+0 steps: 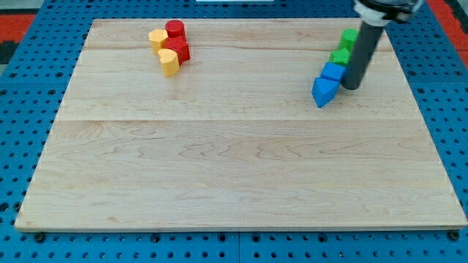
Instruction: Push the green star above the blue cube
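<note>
A blue cube [333, 71] sits near the view's right on the wooden board [234, 161]. A green block [340, 55], its star shape partly hidden, touches the cube's top side. Another green block [349, 36] lies just above that one, partly behind the rod. A blue triangular block [324, 90] touches the cube from below. My tip [351, 86] rests on the board just right of the blue cube and the blue triangular block.
A cluster lies at the view's top left: a yellow block [157, 37], a red cylinder [175, 31], a red block [178, 50] and a yellow heart-like block [169, 62]. A blue pegboard [22, 146] surrounds the board.
</note>
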Controlling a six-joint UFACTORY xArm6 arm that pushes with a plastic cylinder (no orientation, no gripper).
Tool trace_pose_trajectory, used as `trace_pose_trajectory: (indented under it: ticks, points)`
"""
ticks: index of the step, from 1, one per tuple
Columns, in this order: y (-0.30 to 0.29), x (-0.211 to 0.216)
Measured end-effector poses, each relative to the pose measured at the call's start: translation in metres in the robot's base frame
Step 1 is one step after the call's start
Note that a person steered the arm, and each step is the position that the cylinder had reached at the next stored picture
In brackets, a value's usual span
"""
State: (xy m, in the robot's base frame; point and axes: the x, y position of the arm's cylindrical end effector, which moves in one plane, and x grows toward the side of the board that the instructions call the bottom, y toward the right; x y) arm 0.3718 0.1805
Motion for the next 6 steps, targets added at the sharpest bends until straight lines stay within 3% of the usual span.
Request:
trace_pose_trajectory:
  ticks: [1,2,3,4,5,6]
  points:
    - [0.064,-0.006]
    - [0.116,-0.038]
    - [0.069,-0.06]
    - [0.004,-0.06]
    - [-0.024,-0.05]
    - [0.071,-0.071]
